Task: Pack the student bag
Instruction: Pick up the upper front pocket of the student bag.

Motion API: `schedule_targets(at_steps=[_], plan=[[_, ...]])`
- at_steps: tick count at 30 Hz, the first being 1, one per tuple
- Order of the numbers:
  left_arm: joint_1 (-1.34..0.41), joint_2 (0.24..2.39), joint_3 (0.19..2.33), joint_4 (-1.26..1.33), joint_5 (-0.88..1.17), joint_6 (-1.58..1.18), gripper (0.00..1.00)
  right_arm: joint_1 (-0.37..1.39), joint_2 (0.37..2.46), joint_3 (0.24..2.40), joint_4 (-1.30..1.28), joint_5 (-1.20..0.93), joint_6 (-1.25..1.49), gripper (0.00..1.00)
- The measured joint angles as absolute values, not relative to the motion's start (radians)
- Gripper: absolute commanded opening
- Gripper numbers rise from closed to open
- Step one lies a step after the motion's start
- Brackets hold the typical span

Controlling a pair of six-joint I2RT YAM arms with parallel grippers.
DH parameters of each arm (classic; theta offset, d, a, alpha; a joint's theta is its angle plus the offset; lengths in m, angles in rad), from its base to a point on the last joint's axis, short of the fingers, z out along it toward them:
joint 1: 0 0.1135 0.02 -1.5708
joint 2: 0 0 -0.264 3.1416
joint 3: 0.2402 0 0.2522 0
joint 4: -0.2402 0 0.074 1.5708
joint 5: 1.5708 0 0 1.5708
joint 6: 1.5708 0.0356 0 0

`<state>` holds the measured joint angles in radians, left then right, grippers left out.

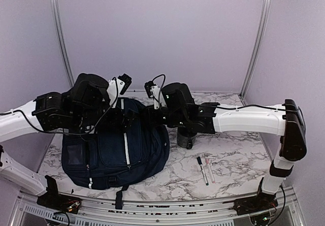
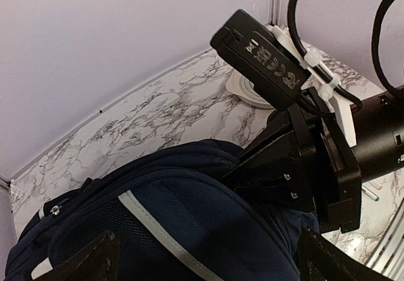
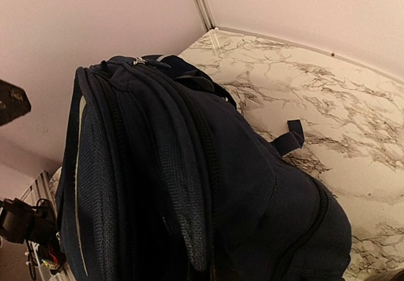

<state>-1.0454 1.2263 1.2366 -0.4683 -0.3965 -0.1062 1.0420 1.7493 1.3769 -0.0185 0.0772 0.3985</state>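
Your left gripper (image 2: 208, 265) is spread wide, hovering over the large navy-blue fabric student bag (image 1: 117, 150). One finger (image 2: 95, 262) hangs over each side of the bag's domed, white-striped top, and neither touches it.

Your right gripper (image 2: 243, 175) is pressed together. Its tips sit against the bag's upper rim, just ahead of your left gripper; whether they pinch fabric you cannot tell.

The bag lies below both grippers on the white marble-patterned table (image 1: 238, 155) and bulges toward the left arm.

Beyond the grippers a round, whitish dish-like thing lies on the marble before the lilac back wall (image 1: 162, 33). Below the right forearm stands a dark cylinder (image 1: 185, 138). Two white marker pens (image 1: 203, 171) lie nearer the front rail, well apart from the bag.
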Motion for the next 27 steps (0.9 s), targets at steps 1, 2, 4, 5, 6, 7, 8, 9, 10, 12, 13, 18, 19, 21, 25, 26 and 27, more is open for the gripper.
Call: schedule_targets(at_steps=[1,2,4,5,6,7,8,9,10,12,13,18,19,21,25,26,27], plan=[[-1.065,1.246,1.236,-0.464,-0.436,-0.113,0.99,1.043,1.749,1.377,-0.017,0.077,0.419,0.0],[-1.079,1.264,1.233,-0.459,-0.465,-0.119,0.99,1.044,1.749,1.377,-0.016,0.077,0.438,0.0],[-1.096,1.308,1.225,-0.449,-0.518,-0.131,0.99,1.045,1.749,1.377,-0.015,0.073,0.469,0.0],[-1.096,1.328,1.224,-0.448,-0.534,-0.134,0.99,1.046,1.749,1.377,-0.015,0.073,0.477,0.0],[-1.096,1.35,1.224,-0.444,-0.548,-0.136,0.99,1.047,1.749,1.377,-0.015,0.073,0.48,0.0],[-1.096,1.373,1.224,-0.441,-0.561,-0.135,1.0,1.049,1.749,1.377,-0.015,0.073,0.484,0.0],[-1.096,1.395,1.224,-0.437,-0.575,-0.135,0.99,1.051,1.749,1.377,-0.016,0.074,0.486,0.0],[-1.096,1.414,1.223,-0.439,-0.596,-0.136,1.0,1.052,1.749,1.377,-0.02,0.076,0.485,0.0],[-1.096,1.428,1.222,-0.439,-0.613,-0.136,1.0,1.05,1.749,1.377,-0.025,0.077,0.485,0.0],[-1.096,1.439,1.219,-0.433,-0.64,-0.142,0.99,1.046,1.75,1.377,-0.038,0.083,0.485,0.0],[-1.098,1.438,1.216,-0.429,-0.65,-0.143,0.97,1.046,1.75,1.377,-0.039,0.084,0.485,0.0],[-1.105,1.424,1.178,-0.402,-0.679,-0.151,0.64,1.054,1.75,1.377,-0.03,0.094,0.478,0.0],[-1.106,1.415,1.162,-0.396,-0.68,-0.142,0.52,1.056,1.75,1.377,-0.028,0.098,0.477,0.0],[-1.107,1.389,1.133,-0.39,-0.675,-0.145,0.26,1.058,1.75,1.377,-0.026,0.099,0.474,0.0],[-1.081,1.323,1.078,-0.397,-0.634,-0.149,0.0,1.058,1.75,1.377,-0.025,0.099,0.47,0.0],[-1.072,1.31,1.072,-0.4,-0.622,-0.151,0.0,1.058,1.75,1.377,-0.025,0.099,0.47,0.0],[-1.065,1.297,1.068,-0.401,-0.607,-0.15,0.0,1.057,1.75,1.377,-0.025,0.097,0.469,0.0]])
